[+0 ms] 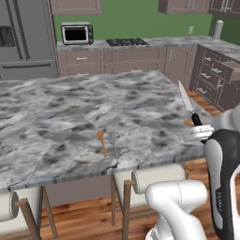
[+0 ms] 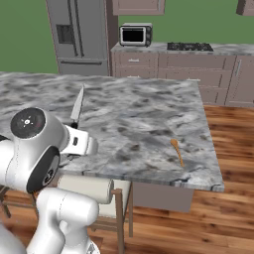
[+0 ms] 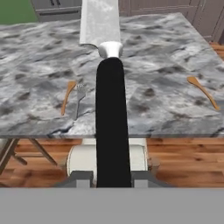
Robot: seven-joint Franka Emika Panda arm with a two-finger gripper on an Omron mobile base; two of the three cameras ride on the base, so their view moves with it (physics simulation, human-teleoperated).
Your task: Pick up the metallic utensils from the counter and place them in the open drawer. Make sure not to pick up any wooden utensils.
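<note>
Gripping knife [image 3: 113, 127] handle between jaws, blade pointing away

White robot arm with dark joints

Glossy rounded white arm shells [image 1: 176, 201], black joint band [image 1: 224, 183], round grey end cap [image 2: 28, 122] with small screws.

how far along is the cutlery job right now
Nothing shows as put away yet. In hand: the hand is shut on the knife by its black handle, lifted above the counter. Left: carrying the knife to the drawer, then the fork, which lies on the counter beside a wooden spoon. A second wooden spoon should stay put.
</note>
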